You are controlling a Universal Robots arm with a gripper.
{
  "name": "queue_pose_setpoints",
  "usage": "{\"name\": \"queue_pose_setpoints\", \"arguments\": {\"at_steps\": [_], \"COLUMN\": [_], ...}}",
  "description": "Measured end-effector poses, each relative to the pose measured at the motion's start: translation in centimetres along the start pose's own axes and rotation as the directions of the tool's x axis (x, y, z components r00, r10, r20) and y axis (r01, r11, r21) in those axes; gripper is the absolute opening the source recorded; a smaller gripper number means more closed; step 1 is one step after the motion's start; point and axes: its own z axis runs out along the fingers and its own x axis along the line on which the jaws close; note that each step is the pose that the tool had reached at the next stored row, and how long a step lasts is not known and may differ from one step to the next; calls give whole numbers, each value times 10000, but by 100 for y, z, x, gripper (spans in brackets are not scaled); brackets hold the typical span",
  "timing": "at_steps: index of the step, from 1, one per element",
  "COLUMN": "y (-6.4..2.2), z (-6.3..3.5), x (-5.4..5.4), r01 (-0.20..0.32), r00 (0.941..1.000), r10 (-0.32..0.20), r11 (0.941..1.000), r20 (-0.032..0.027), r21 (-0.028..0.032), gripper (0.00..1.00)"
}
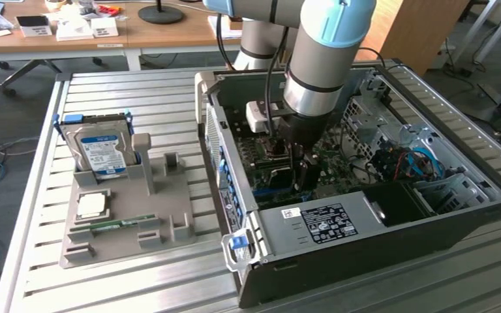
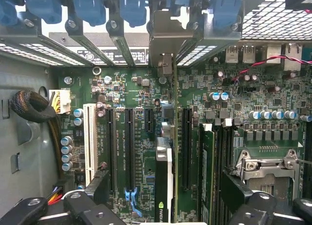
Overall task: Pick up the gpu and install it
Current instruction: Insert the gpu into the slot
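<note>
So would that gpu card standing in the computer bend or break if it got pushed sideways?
It probably wouldn't flop: the gpu stands straight on its thin edge in a motherboard slot, so it looks stiff. Being that thin, a sideways push might strain the card or slot. It likely feels light for its length.

free: case top open (image 1: 425, 111) | blocked: gpu (image 2: 164, 186) upright in slot

The gpu (image 2: 164, 186), a thin card with a dark face and a pale edge, stands on edge in a motherboard slot inside the open computer case. Its silvery end bracket reaches toward the rear slot openings, at 12 o'clock from the card's body.
</note>
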Motion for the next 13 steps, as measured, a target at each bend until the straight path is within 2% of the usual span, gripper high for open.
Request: {"name": "queue_pose_setpoints", "arguments": {"at_steps": [13], "y": [0], "z": [7], "x": [0], "r01": [0], "r00": [10000], "r10": [0], "r11": [10000], "r20": [-1], "r21": [0], "gripper": [99]}}
